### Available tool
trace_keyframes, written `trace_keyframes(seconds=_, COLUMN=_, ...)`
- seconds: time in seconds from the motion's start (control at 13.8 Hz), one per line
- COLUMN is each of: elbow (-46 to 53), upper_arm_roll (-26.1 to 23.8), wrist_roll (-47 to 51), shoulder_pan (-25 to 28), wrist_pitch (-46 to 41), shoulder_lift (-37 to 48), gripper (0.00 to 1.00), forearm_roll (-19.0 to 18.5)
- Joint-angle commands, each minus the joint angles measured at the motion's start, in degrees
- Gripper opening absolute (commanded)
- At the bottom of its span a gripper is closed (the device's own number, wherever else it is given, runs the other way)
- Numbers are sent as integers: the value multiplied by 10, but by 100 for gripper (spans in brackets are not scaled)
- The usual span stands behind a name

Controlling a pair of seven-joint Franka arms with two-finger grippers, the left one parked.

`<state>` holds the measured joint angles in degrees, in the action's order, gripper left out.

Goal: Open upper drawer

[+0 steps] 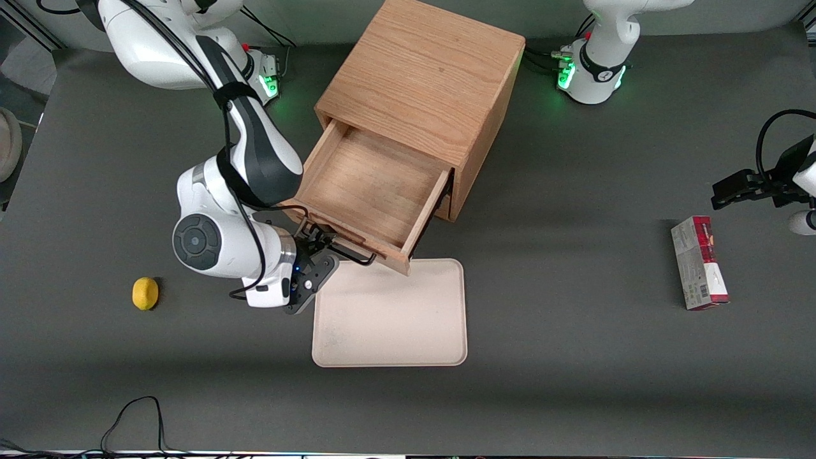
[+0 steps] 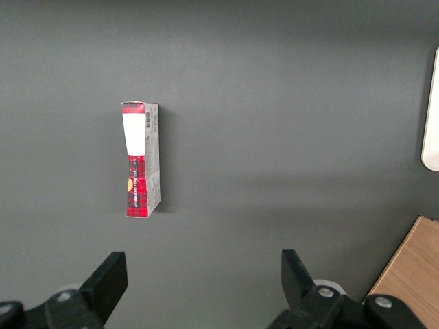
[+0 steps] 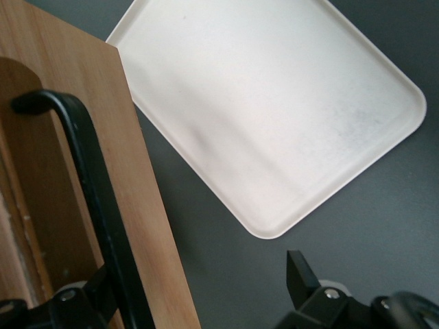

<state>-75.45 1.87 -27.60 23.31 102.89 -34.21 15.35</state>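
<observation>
The upper drawer (image 1: 373,185) of the light-oak cabinet (image 1: 424,76) stands pulled far out, and its bare wooden inside shows. Its long thin black wire handle (image 1: 349,253) runs along the drawer front nearest the camera. My right gripper (image 1: 317,250) is at the handle's end toward the working arm. In the right wrist view the handle (image 3: 96,199) stands off the drawer front (image 3: 147,226). The gripper (image 3: 195,281) is open, with its fingers (image 3: 298,273) wide apart. The handle lies between them, close against one finger.
A cream tray (image 1: 389,319) lies on the table just in front of the open drawer, and also shows in the right wrist view (image 3: 274,116). A lemon (image 1: 145,293) lies toward the working arm's end. A red and grey box (image 1: 699,262) lies toward the parked arm's end and shows in the left wrist view (image 2: 140,159).
</observation>
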Motion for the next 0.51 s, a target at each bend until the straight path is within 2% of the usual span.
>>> trace_keyframes(seconds=0.0, elbow=26, upper_arm_roll=-3, wrist_roll=-24, shoulder_pan=-13, wrist_pitch=-10, shoulder_lift=-16, gripper=100, forearm_roll=11)
trace_keyframes(seconds=0.44, elbow=57, upper_arm_roll=-3, wrist_roll=-24, shoulder_pan=-23, wrist_pitch=-10, shoulder_lift=-34, gripper=100, forearm_roll=11)
